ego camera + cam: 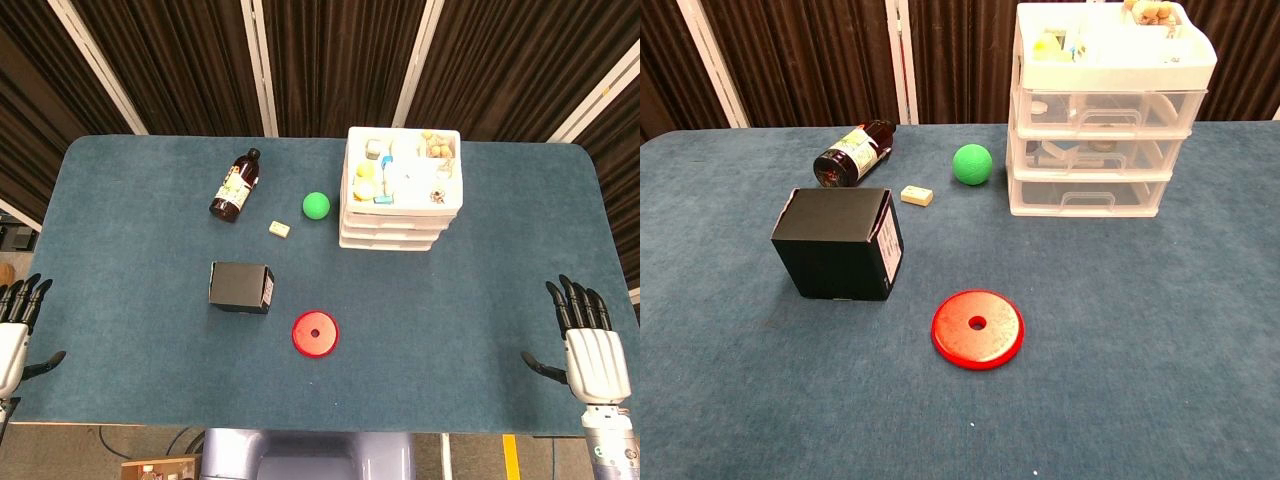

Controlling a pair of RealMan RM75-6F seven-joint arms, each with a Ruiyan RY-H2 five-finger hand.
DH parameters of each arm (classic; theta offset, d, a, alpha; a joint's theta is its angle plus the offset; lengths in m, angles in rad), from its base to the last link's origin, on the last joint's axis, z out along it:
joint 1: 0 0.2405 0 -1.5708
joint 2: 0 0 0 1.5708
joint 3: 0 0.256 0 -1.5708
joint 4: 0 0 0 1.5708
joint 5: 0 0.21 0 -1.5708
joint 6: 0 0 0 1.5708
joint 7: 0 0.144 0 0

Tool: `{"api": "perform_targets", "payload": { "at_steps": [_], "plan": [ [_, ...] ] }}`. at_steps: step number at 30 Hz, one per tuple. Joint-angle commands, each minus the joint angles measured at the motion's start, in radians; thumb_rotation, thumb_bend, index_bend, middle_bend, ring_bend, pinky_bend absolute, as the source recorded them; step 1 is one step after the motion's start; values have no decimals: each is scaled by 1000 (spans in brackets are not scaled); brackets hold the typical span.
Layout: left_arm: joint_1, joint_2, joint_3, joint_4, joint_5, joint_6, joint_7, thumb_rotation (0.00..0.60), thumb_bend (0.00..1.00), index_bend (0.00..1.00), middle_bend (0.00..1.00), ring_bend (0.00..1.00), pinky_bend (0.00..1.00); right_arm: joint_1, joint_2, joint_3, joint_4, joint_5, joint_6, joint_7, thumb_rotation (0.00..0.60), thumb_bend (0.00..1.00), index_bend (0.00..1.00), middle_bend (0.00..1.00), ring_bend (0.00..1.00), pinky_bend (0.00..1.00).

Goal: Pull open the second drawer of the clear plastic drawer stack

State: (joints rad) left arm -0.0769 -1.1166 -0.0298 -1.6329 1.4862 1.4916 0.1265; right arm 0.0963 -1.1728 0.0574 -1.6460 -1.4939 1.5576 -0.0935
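The clear plastic drawer stack (1090,140) stands at the back right of the table, also in the head view as the drawer stack (400,195). Its three drawers are pushed in; the second drawer (1088,152) holds some small items, and the open top tray is full of small objects. My right hand (585,340) hangs open, fingers spread, over the table's near right corner, far from the stack. At the near left edge my left hand (12,330) is open too. Neither hand shows in the chest view.
A black box (838,243) stands left of centre, with a red disc (977,329) in front. A green ball (973,164), a small cream block (917,195) and a lying brown bottle (853,153) sit left of the stack on the blue table (1160,330).
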Motion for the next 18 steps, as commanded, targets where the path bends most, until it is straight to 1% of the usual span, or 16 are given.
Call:
{"api": "perform_targets", "payload": {
  "at_steps": [1, 2, 3, 4, 5, 6, 7, 8, 9, 10, 13, 14, 18],
  "plan": [
    [-1, 0, 1, -1, 5, 0, -3, 600, 29, 18, 0, 0, 11, 18, 0, 36, -59, 11, -9, 90, 600, 288, 0, 397, 374, 487],
    [-2, 0, 2, -2, 7, -1, -4, 600, 29, 18, 0, 0, 11, 28, 7, 50, -97, 32, -29, 126, 600, 336, 0, 516, 506, 609],
    [-2, -1, 3, -2, 8, -3, -5, 600, 29, 18, 0, 0, 11, 40, 16, 65, -144, 63, -62, 167, 600, 370, 0, 576, 576, 671],
    [-2, -1, 3, -3, 8, -4, -5, 600, 29, 16, 0, 0, 11, 50, 25, 75, -177, 90, -89, 193, 600, 424, 0, 645, 654, 734],
    [-3, -1, 4, -3, 8, -6, -5, 600, 29, 12, 0, 0, 11, 68, 39, 94, -234, 140, -142, 243, 600, 480, 0, 691, 705, 771],
    [-4, -1, 4, -5, 6, -9, -6, 600, 29, 7, 0, 0, 11, 88, 51, 113, -281, 192, -194, 283, 600, 519, 0, 716, 731, 789],
    [-4, -1, 4, -6, 5, -11, -7, 600, 29, 4, 0, 0, 11, 102, 58, 127, -305, 227, -228, 303, 600, 577, 0, 745, 757, 803],
    [-4, -1, 4, -9, 2, -14, -11, 600, 28, 2, 0, 0, 11, 126, 64, 146, -335, 282, -283, 331, 600, 632, 0, 764, 774, 810],
    [-4, 0, 4, -11, 1, -15, -16, 600, 28, 1, 0, 0, 11, 151, 65, 165, -356, 334, -332, 349, 600, 666, 0, 774, 783, 814],
    [-5, 1, 4, -12, 2, -16, -20, 600, 28, 1, 0, 0, 11, 168, 61, 177, -368, 371, -366, 361, 600, 712, 0, 783, 791, 816],
    [-7, 4, 6, -12, 7, -19, -29, 600, 29, 1, 0, 0, 12, 224, 34, 214, -388, 483, -453, 384, 600, 788, 0, 789, 797, 819],
    [-7, 6, 7, -13, 9, -20, -34, 600, 29, 1, 0, 0, 11, 246, 19, 226, -385, 525, -474, 377, 600, 799, 0, 789, 797, 819],
    [-9, 13, 11, -17, 11, -31, -53, 600, 28, 1, 0, 0, 11, 312, -51, 253, -372, 637, -511, 342, 600, 804, 0, 790, 797, 819]
  ]
}}
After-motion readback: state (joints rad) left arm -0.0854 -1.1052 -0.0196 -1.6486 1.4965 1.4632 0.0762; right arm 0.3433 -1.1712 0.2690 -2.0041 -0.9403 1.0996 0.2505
